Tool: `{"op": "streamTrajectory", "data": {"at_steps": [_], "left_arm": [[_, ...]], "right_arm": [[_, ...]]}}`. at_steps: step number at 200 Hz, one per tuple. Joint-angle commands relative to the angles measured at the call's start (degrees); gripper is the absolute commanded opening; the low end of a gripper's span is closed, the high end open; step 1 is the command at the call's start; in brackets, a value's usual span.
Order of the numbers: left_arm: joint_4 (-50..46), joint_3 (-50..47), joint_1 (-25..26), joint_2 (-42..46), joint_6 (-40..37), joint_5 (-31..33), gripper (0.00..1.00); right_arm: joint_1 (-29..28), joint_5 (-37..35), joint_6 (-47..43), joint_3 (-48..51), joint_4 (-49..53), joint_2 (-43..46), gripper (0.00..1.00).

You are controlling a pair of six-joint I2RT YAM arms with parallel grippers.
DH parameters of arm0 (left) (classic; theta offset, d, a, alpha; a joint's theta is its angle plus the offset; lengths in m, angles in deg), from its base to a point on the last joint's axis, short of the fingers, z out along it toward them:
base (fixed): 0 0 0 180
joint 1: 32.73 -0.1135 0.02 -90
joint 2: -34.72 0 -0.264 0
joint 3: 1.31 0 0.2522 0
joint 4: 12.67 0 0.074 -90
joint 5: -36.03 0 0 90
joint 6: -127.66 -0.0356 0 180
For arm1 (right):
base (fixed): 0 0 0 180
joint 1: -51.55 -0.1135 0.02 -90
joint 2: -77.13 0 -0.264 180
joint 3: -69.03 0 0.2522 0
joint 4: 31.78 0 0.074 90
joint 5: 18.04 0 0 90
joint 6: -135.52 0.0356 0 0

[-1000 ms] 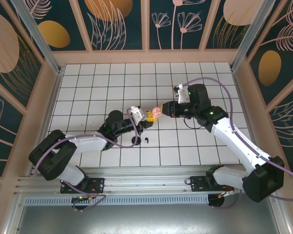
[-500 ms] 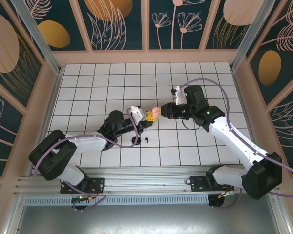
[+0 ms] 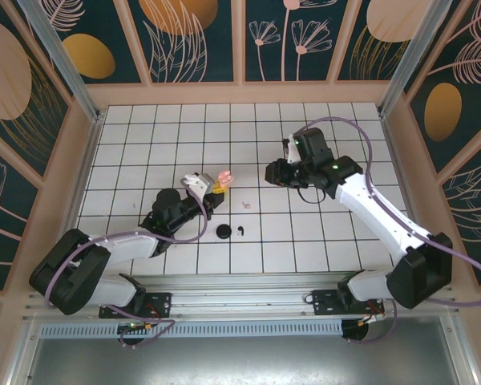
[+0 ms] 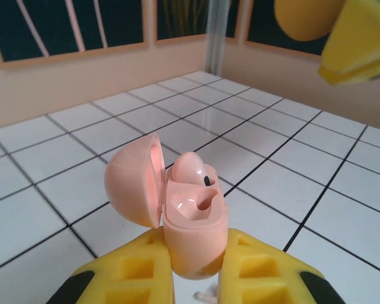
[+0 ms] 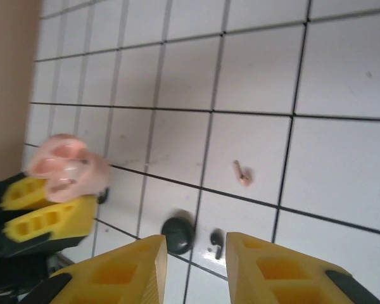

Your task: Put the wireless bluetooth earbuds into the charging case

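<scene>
The right gripper [image 5: 194,242], jaws apart and empty, hangs over the loose pink earbud [image 5: 242,173], which lies slantwise just ahead; the left gripper [image 3: 212,188] clamps the open case [image 4: 191,228].

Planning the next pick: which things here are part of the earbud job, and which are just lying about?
Job: pink case, in left gripper; seated pink earbud; loose pink earbud.
Lying about: black disc; black earbud.

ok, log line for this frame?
left gripper: shut on pink case, lid open, one pink earbud seated | right gripper: open, empty | loose pink earbud: on tile
</scene>
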Motion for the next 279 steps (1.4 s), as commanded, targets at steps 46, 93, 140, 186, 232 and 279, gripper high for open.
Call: {"op": "streamTrajectory", "data": {"at_steps": [46,93,140,186,232,279], "left_arm": [[-0.8,-3.8,-1.1,2.7,11.9,12.5,0.09],[-1.6,-3.8,-1.1,3.8,12.5,13.6,0.09],[-3.3,-2.7,-1.0,4.5,10.7,13.6,0.09],[-3.4,-2.6,-1.1,4.5,10.4,13.6,0.09],[-3.5,-2.1,-1.1,4.3,10.0,13.5,0.09],[-3.8,-1.9,-1.0,4.6,9.8,13.4,0.09]], "right_arm": [[-4.7,-4.8,5.6,-1.6,5.3,-13.3,0.32],[-6.5,-3.2,5.0,-3.7,2.7,-22.0,0.32],[-7.0,-1.2,3.8,-6.5,0.0,-28.4,0.32],[-7.2,-0.4,3.0,-8.6,-0.7,-32.5,0.32],[-7.2,0.0,2.4,-8.9,-1.1,-34.9,0.31],[-7.2,0.1,2.0,-9.3,-1.9,-36.6,0.29]]}}
